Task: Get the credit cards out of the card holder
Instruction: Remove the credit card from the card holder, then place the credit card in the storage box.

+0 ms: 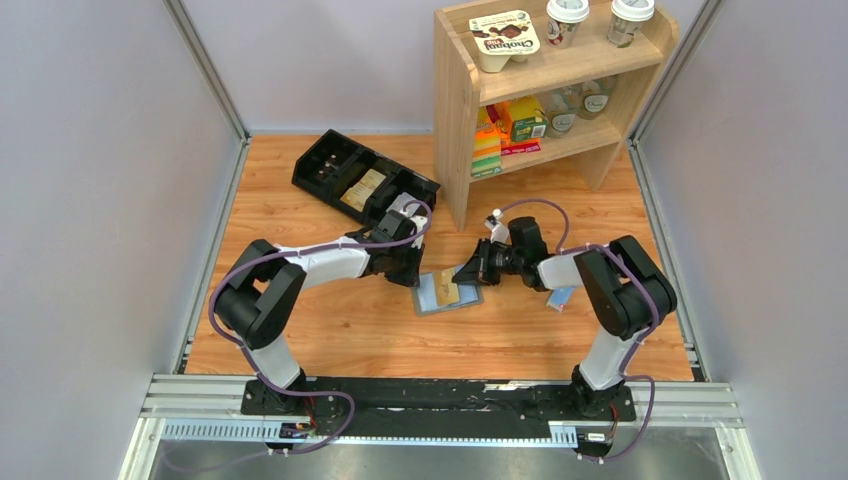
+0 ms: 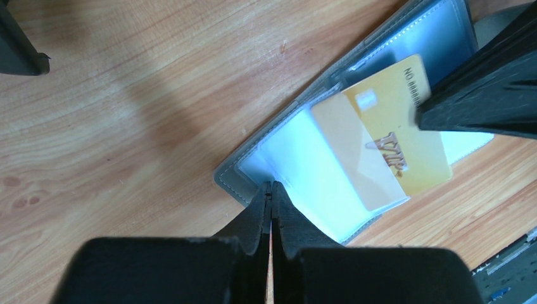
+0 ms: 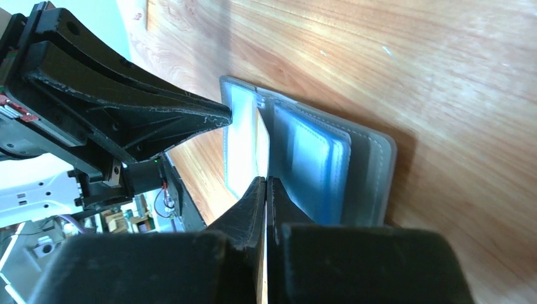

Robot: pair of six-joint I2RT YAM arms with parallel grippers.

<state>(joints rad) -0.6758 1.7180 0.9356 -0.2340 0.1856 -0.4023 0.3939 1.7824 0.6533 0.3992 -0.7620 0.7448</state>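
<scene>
The grey-blue card holder (image 1: 432, 303) lies open on the wooden table between both arms. In the left wrist view its clear sleeves (image 2: 297, 158) face up; a gold credit card (image 2: 405, 136) sticks halfway out of one sleeve, its other half showing beige through the sleeve. My left gripper (image 2: 271, 187) is shut, its tips pressing on the holder's near corner (image 2: 231, 180). My right gripper (image 3: 266, 179) is shut on the gold card's far edge, which shows edge-on (image 3: 261, 142) beside the holder (image 3: 373, 171). Both grippers (image 1: 415, 275) (image 1: 468, 272) flank the holder from above.
A black compartmented tray (image 1: 350, 180) lies behind the left arm. A wooden shelf (image 1: 540, 95) with packets and cups stands at the back right. A slim blue-and-white packet (image 1: 562, 298) lies under the right arm.
</scene>
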